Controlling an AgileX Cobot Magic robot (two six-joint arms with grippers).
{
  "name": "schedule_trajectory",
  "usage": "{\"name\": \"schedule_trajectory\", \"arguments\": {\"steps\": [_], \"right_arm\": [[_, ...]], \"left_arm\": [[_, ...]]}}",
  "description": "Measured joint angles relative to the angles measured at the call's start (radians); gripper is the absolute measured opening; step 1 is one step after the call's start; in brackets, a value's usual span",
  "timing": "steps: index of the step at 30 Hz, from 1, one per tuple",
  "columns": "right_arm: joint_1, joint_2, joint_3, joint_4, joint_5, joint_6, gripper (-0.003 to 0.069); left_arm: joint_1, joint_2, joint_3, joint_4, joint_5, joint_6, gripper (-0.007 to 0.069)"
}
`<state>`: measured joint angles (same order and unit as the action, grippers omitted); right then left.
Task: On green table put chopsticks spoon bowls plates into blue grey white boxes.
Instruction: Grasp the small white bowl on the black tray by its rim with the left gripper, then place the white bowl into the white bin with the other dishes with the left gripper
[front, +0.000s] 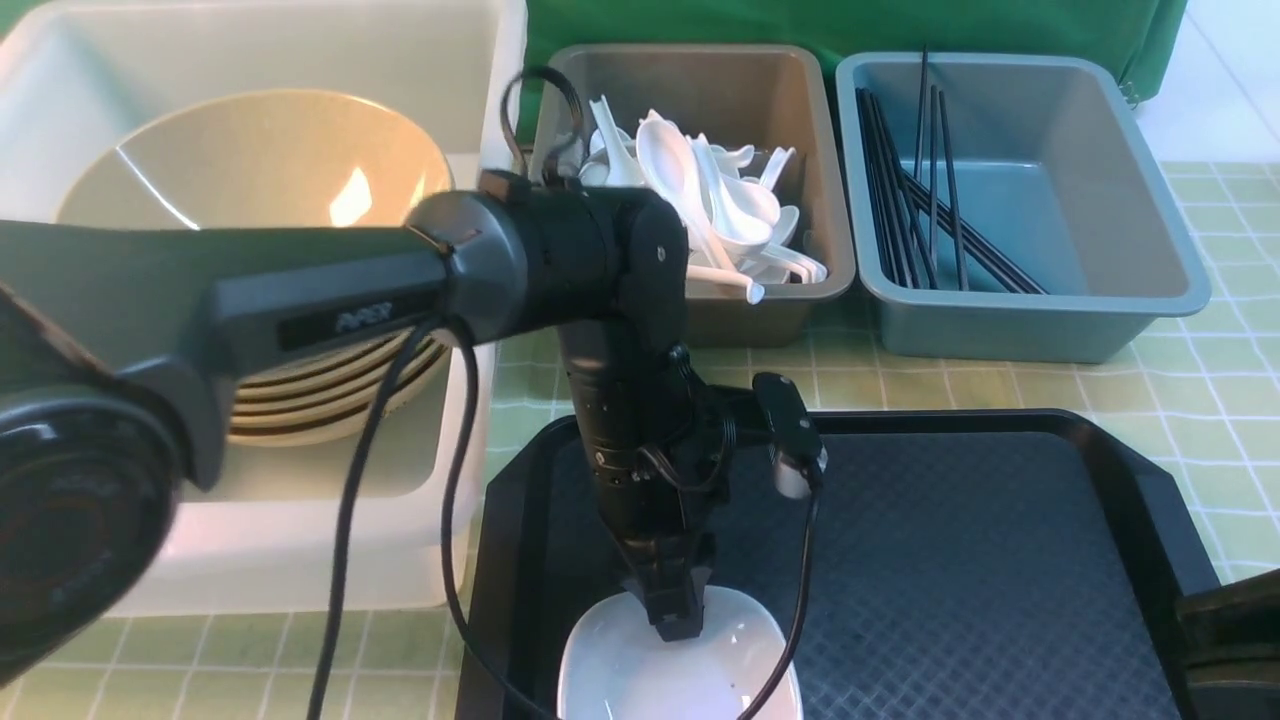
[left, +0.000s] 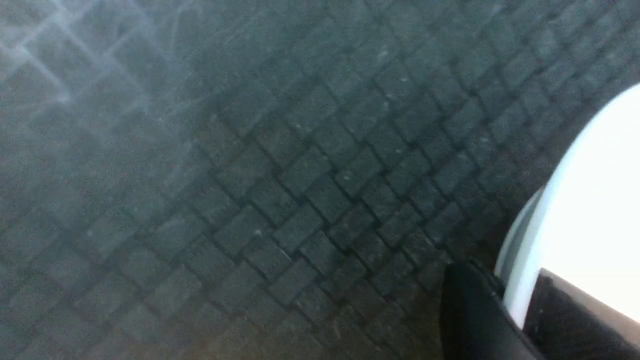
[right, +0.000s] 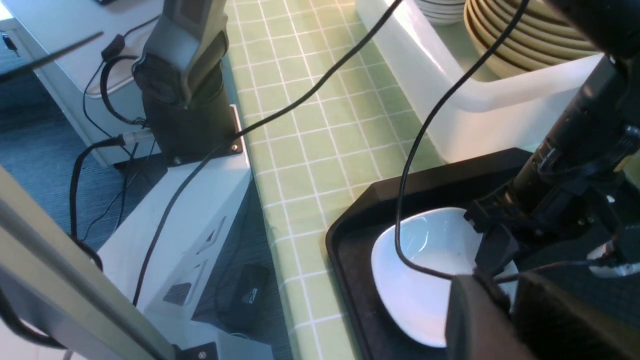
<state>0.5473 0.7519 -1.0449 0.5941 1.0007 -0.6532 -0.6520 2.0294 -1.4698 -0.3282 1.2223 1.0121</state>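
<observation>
A white bowl (front: 620, 675) sits at the near left of the black tray (front: 1000, 560). My left gripper (front: 675, 625) points straight down and is shut on the bowl's far rim. The left wrist view shows that rim (left: 520, 270) pinched between the two dark fingers (left: 470, 315). From the right wrist view the bowl (right: 425, 270) and the left gripper (right: 492, 250) on it both show. My right gripper (right: 505, 295) hangs off to the tray's right with its fingers close together and nothing between them. Spoons (front: 710, 200) fill the grey box (front: 700, 70). Chopsticks (front: 900, 210) lie in the blue box (front: 1060, 210).
The white box (front: 490, 120) at the left holds a stack of beige plates (front: 250, 180). The left arm and its cables (front: 350, 520) cross in front of this box. Green checked table (front: 1210, 380) shows around the tray.
</observation>
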Motion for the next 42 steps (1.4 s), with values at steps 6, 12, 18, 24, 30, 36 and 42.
{"name": "schedule_trajectory", "arguments": {"steps": [6,12,18,24,30,36,42], "right_arm": [[0.000,0.000,0.000,-0.001,-0.009,-0.001,0.0120],[0.000,0.000,0.000,-0.001,-0.065,-0.002,0.0123],[0.000,0.010,0.000,0.013,-0.166,-0.031,0.0127],[0.000,0.090,0.000,0.181,-0.237,-0.183,0.0129],[0.000,0.245,0.000,0.445,-0.234,-0.401,0.0131],[0.000,0.343,0.000,0.558,-0.227,-0.527,0.0136],[0.000,0.355,0.000,0.579,-0.246,-0.600,0.0141]], "left_arm": [[0.026,-0.100,-0.085,0.023,-0.011,-0.009,0.0015],[0.167,-0.247,-0.181,-0.057,-0.004,-0.036,0.0015],[0.465,-0.385,-0.185,-0.289,0.015,-0.099,0.0015],[0.808,-0.461,-0.110,-0.582,0.013,-0.149,0.0015],[1.114,-0.540,0.087,-0.698,-0.001,-0.181,0.0015],[1.367,-0.618,0.304,-0.832,-0.041,-0.180,0.0015],[1.556,-0.635,0.478,-0.994,-0.136,-0.196,0.0015]]}}
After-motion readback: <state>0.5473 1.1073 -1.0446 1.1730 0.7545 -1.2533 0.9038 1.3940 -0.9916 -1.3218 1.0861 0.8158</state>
